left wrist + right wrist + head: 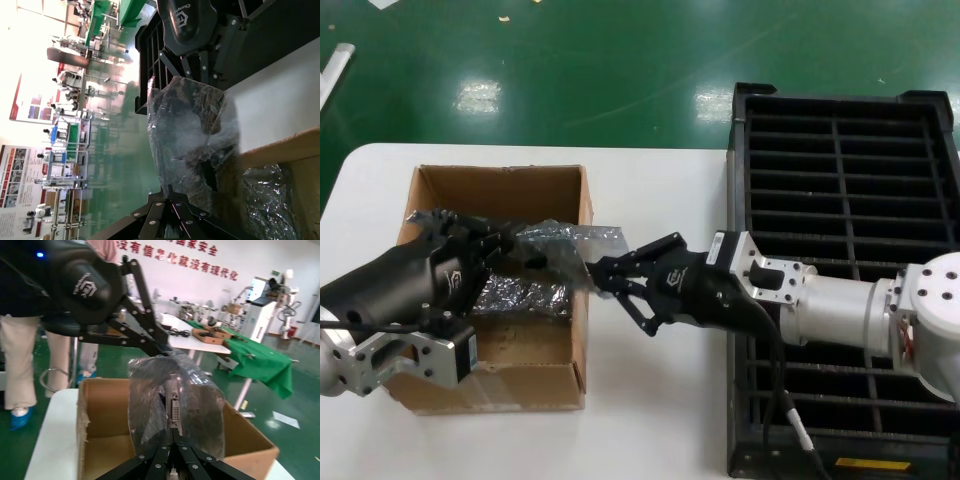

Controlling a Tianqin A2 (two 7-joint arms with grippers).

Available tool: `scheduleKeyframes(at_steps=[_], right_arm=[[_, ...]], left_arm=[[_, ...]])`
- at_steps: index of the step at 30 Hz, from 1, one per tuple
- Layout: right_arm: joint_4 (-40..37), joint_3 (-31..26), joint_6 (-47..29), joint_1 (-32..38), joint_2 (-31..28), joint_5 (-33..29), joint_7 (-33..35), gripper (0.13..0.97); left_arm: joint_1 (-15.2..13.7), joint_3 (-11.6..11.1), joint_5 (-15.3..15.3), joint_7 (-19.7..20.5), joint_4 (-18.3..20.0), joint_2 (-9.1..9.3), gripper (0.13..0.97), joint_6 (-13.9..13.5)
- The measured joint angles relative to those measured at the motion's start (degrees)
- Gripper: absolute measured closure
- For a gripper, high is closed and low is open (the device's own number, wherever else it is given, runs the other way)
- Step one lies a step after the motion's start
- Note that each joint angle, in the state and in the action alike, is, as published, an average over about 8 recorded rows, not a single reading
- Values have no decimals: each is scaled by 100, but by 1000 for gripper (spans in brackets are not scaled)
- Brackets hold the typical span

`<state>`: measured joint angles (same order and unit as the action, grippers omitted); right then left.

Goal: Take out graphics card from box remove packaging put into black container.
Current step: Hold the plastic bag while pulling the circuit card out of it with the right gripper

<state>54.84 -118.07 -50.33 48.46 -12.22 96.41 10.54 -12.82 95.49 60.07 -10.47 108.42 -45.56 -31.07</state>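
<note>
The graphics card (174, 409), its silvery bracket and white port showing, sits inside the smoky translucent packaging (575, 241), held in the air over the right wall of the cardboard box (500, 188). My left gripper (523, 250) is shut on the packaging's left end (192, 135); its tips (170, 190) pinch the film. From the opposite side, my right gripper (601, 276) is shut on the bagged card's bracket end, its tips (173, 434) closed. The black container (840, 97) stands to the right, under my right arm.
Glossy crinkled film bundles (523, 296) lie inside the box. The box rests on a white table (650, 400). A yellow label (872, 464) marks the crate's near rim. Green floor lies beyond the table.
</note>
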Motion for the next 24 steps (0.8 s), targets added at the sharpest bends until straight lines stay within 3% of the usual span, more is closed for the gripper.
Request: scheduleKeyframes(at_steps=[6, 24], right_arm=[[-290, 17, -256, 150, 109, 67, 242, 949], [-454, 174, -258, 99, 345, 187, 368, 772]], left_arm=[[0, 0, 0, 0, 0, 0, 959, 0], [0, 0, 0, 0, 0, 0, 959, 0]])
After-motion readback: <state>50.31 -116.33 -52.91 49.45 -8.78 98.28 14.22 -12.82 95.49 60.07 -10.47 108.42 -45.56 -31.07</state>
